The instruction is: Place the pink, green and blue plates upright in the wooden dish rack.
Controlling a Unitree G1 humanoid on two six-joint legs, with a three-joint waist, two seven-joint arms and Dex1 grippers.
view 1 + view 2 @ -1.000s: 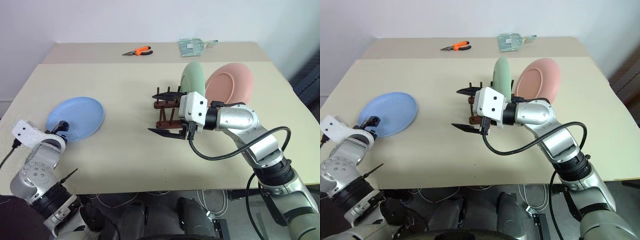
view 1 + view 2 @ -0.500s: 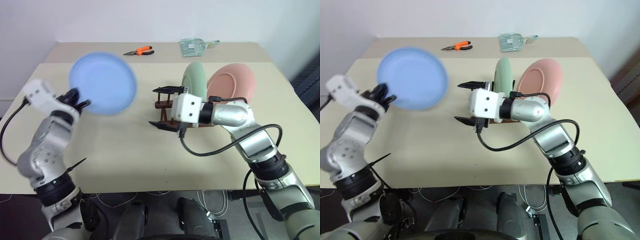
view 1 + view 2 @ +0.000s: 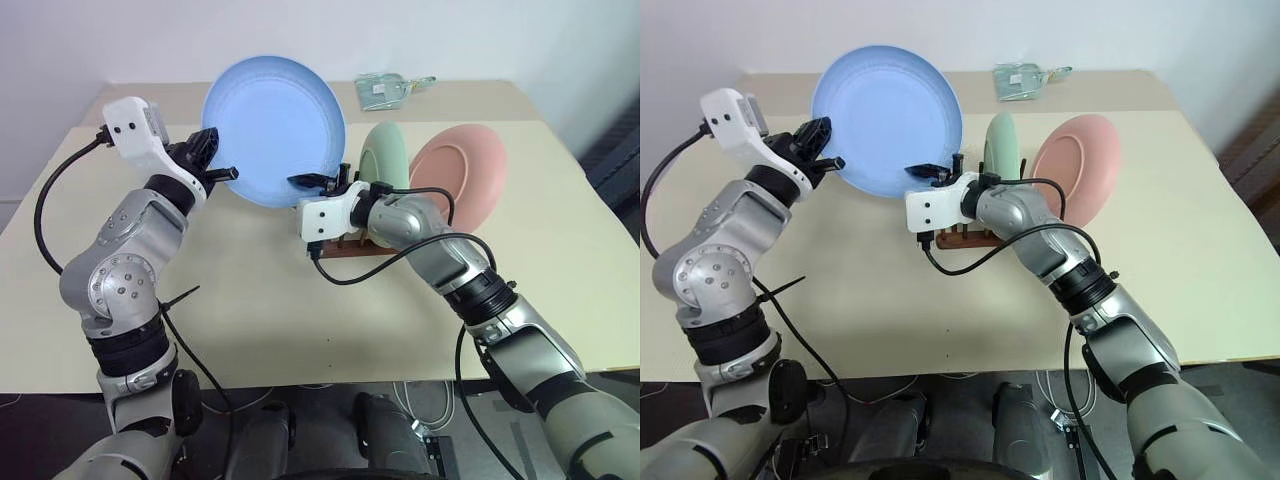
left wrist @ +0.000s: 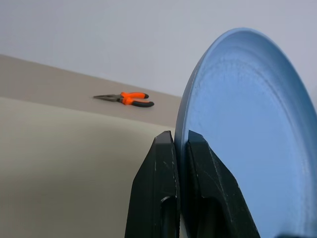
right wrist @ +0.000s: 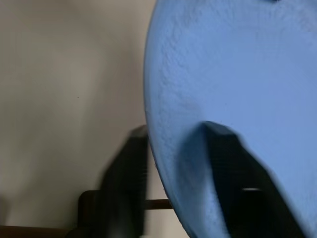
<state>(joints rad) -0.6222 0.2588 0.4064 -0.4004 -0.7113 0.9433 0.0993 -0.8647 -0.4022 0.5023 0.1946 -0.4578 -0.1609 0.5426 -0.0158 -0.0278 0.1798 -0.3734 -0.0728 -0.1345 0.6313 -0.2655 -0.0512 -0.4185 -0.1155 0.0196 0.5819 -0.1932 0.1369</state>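
- My left tool clamps the blue plate by its rim, held upright in the air.
- My right tool straddles the opposite rim, fingers nearly closed on it.
- Wooden dish rack sits just below my right tool.
- Risk: uneven pulling between the tools twists the plate loose, or it knocks the green plate.

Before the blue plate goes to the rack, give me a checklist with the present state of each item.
1. Left gripper shut on the blue plate rim: ok.
2. Right gripper fingers astride the plate's opposite edge: ok; firmly closed: cannot tell.
3. Plate clear of the table: ok.
4. Green plate and pink plate upright in the wooden dish rack: ok.
5. Free slot in front of the green plate: cannot tell.
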